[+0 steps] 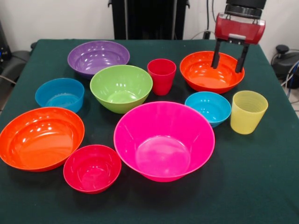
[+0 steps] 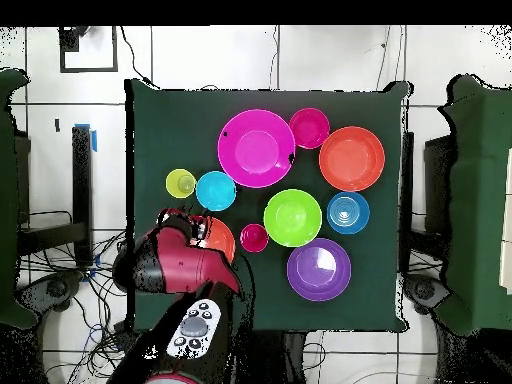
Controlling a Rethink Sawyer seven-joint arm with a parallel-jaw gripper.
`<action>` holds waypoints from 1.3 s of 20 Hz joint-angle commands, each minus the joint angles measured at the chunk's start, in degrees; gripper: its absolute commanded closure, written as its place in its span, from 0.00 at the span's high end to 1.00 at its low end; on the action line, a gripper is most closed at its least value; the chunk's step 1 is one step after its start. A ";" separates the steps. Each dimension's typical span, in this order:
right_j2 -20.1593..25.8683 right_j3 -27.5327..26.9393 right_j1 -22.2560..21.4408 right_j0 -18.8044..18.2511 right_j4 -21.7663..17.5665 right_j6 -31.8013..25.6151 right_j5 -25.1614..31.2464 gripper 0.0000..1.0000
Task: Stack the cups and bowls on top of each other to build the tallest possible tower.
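My gripper (image 1: 228,65) is open and empty, its two black fingers (image 1: 216,56) hanging just above the far orange bowl (image 1: 205,74). In the overhead view the gripper (image 2: 193,226) covers part of that orange bowl (image 2: 222,242). The red cup (image 1: 161,76) stands upright left of that bowl. The yellow cup (image 1: 248,111) stands at the right, beside a small blue bowl (image 1: 208,107). The large pink bowl (image 1: 164,140), green bowl (image 1: 121,87), purple bowl (image 1: 98,57), second blue bowl (image 1: 60,94), second orange bowl (image 1: 41,137) and small red-pink bowl (image 1: 92,168) each sit apart on the cloth. Nothing is nested.
The table (image 1: 261,186) is covered in dark green cloth. Cables and chairs lie beyond the table's edges (image 2: 60,270). The black pedestal (image 1: 149,18) stands at the far side.
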 commanded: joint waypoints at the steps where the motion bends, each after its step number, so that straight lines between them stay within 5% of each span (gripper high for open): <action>1: 4.96 -5.88 3.63 -1.47 1.79 8.44 -0.48 1.00; 12: 4.48 -10.42 5.57 -1.77 2.18 7.52 2.98 1.00; 26: 5.09 -11.19 8.02 -2.25 0.74 8.07 0.06 1.00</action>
